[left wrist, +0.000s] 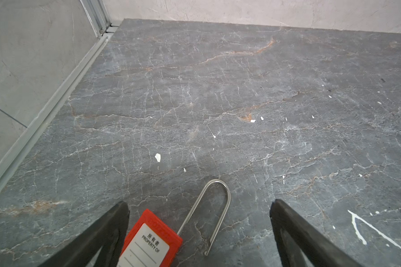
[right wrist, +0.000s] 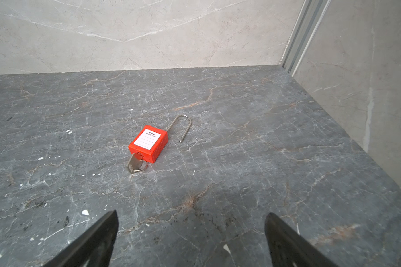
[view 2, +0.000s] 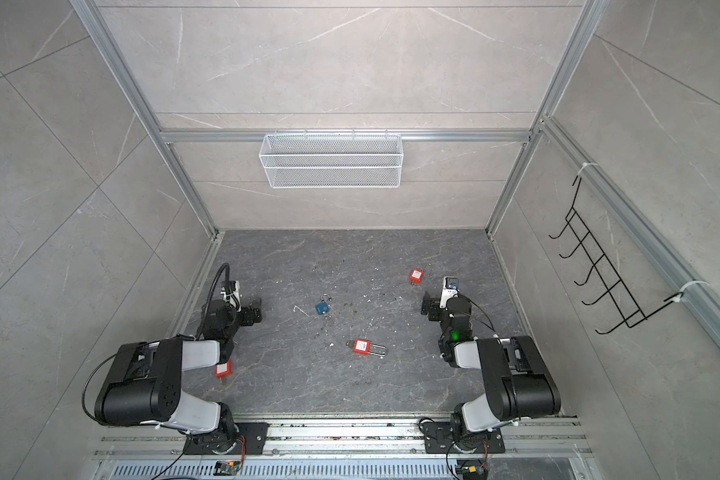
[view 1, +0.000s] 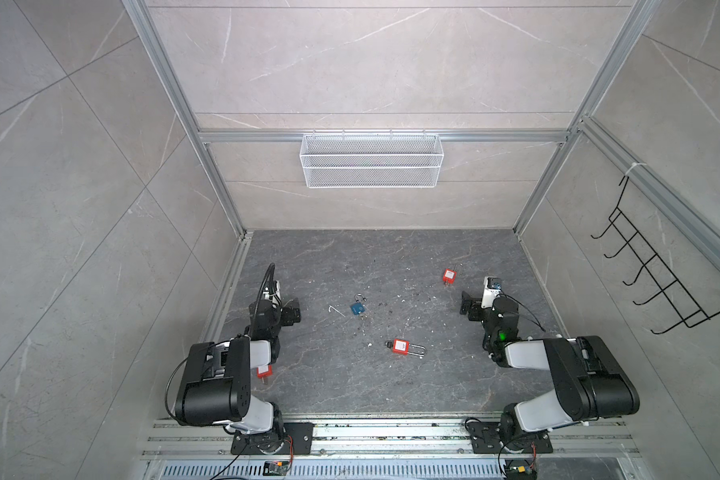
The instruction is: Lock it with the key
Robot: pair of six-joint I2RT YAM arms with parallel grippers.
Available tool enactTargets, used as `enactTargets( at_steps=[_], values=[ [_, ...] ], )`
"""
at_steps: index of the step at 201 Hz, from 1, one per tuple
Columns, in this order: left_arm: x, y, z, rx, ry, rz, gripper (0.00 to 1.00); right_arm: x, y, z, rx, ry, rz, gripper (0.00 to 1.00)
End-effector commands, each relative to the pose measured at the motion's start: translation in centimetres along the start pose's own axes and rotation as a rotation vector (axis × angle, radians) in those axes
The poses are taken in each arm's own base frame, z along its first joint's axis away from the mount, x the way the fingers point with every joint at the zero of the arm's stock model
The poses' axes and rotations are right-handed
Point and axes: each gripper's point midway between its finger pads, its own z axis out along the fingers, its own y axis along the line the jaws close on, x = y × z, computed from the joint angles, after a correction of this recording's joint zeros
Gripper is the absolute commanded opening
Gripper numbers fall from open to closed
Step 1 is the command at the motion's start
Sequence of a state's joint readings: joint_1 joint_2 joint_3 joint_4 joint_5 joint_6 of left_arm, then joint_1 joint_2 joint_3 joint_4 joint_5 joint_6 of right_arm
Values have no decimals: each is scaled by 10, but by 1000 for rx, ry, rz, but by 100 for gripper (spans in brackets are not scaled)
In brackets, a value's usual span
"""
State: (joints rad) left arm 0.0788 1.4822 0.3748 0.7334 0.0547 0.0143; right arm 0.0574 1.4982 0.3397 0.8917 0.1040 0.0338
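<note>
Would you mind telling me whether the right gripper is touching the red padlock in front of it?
Apart. In the right wrist view the red padlock lies beyond the open right gripper, with bare tabletop between them.

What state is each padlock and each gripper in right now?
Left gripper: open.
Right gripper: open.
Red padlock by left gripper: shackle open.
Far red padlock: shackle open, key inserted.
Middle red padlock: key inserted, shackle unclear.
Blue padlock: shackle looks open.

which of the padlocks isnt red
The blue padlock near the middle of the table; the other three padlocks have red bodies.
</note>
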Motion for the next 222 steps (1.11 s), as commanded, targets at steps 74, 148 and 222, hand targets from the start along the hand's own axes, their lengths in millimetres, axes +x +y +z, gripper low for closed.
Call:
enactTargets(
  at_steps=[74,148,222],
  values=[
    [-81,-11,-50,13,39,-55,93,-53,-6,-29,72,294,192,99],
    [-83,-111,-93,234,142,-40,87,-12,-16,-95,248,653,396,95],
    [-78,-181,-71,353,246,44,84,45,-18,-92,273,863,412,83]
  ],
)
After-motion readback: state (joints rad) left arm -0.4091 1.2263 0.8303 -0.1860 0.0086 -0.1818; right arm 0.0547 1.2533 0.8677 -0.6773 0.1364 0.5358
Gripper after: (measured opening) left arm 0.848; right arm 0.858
